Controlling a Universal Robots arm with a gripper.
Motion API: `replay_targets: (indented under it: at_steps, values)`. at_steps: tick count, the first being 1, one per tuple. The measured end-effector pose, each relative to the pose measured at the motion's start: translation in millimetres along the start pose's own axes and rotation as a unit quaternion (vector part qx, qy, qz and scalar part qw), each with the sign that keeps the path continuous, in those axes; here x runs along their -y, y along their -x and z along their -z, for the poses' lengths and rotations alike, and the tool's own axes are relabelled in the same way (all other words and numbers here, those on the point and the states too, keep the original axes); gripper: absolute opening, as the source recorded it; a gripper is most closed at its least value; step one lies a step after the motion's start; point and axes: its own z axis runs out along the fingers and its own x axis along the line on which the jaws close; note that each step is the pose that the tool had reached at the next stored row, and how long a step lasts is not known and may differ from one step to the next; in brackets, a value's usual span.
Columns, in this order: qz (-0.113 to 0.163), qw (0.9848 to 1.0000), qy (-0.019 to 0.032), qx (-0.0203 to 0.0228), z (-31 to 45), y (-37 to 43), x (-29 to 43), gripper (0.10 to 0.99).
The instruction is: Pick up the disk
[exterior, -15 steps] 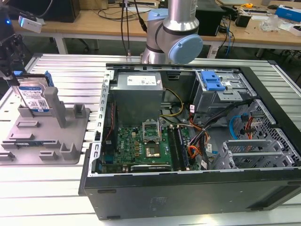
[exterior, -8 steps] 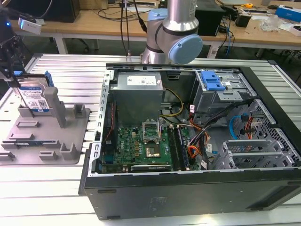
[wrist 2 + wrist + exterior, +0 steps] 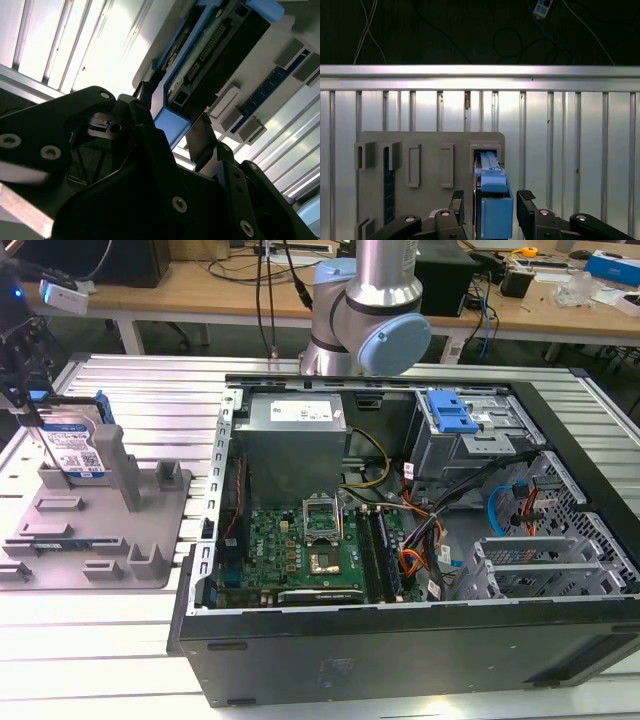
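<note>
Counter [image 3: 100, 640] of ribbed aluminium is recorded. A grey plastic fixture [image 3: 150, 530] with upright posts is set near the counter's edge at the exterior view's left. An open computer case [image 3: 400, 665] is laid just beside it. Inside, a grey power supply [image 3: 295, 425] is mounted at the far wall and a green motherboard [image 3: 300, 550] nearer the front wall. A blue-fronted drive cage [image 3: 455, 415] is seen toward the far corner, and orange and black cables [image 3: 420, 545] are bundled between. Wooden benches [image 3: 200, 290] are noted beyond the counter.

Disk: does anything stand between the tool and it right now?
Nothing visible does. In the first wrist view the fingers of the open tool flank the disk, which stands in the grey fixture.
</note>
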Motion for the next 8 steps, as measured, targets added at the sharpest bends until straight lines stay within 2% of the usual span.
replay_targets:
  at_steps: [8]
  values:
    - [0.0,1.0,0.0,0.0,-4.6,0.0,0.0,0.541]
